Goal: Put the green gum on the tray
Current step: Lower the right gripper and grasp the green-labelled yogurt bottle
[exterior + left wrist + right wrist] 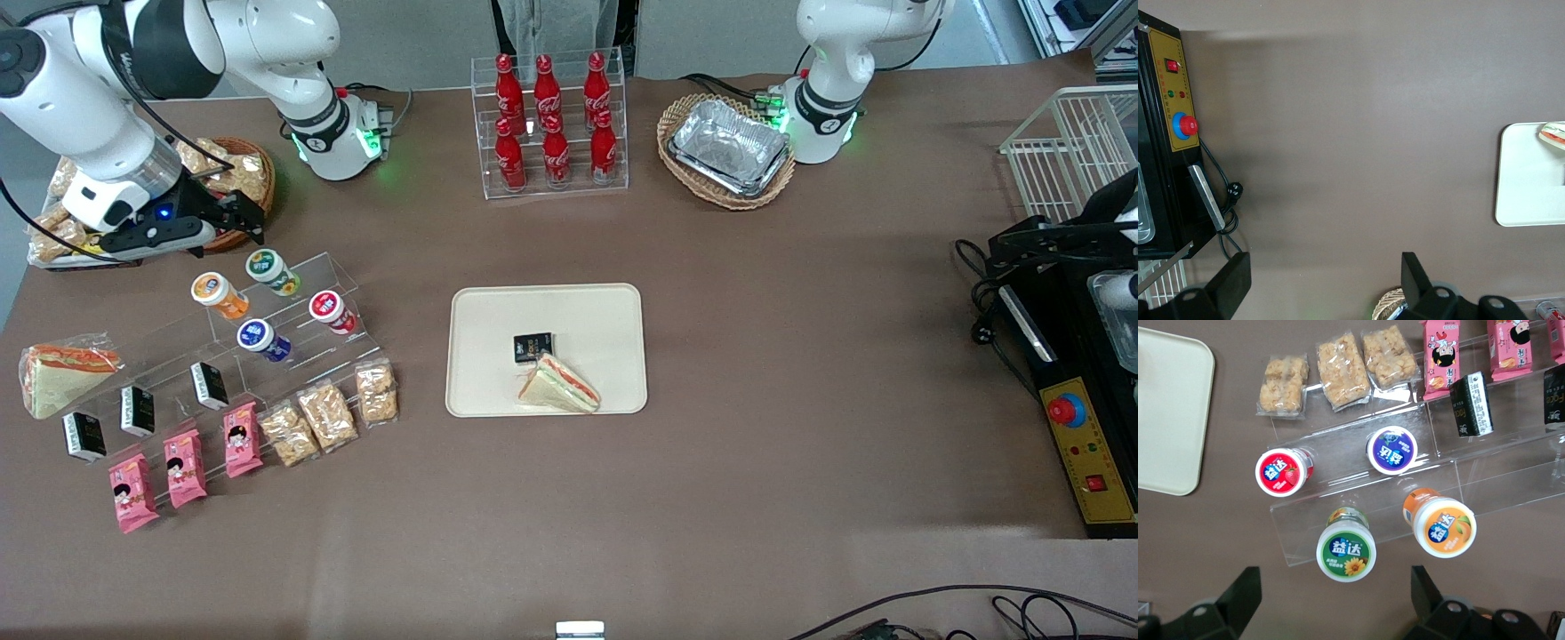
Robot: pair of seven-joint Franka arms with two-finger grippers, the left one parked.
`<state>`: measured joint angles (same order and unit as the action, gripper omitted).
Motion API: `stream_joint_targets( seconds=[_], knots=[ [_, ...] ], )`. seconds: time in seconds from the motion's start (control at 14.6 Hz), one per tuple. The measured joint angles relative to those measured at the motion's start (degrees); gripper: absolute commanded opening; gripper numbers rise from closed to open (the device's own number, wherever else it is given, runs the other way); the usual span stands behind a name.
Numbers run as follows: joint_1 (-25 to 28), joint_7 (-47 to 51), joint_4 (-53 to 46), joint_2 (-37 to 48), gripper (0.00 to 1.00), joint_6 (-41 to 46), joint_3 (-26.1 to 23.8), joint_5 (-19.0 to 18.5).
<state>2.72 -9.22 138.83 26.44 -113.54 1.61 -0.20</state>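
Tool open above green gum

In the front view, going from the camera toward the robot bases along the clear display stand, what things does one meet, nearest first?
pink snack packs → black boxes → blue-lidded canister → green gum → gripper, open, above the stand's upper step; the gum is not yet on the tray.
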Motion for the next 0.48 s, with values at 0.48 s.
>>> stream_joint_targets(
  seconds=[0.48],
  knots=[
    [0.00,-0.08,6.02,0.82,1.00,-4.51,0.00,0.00]
  ],
)
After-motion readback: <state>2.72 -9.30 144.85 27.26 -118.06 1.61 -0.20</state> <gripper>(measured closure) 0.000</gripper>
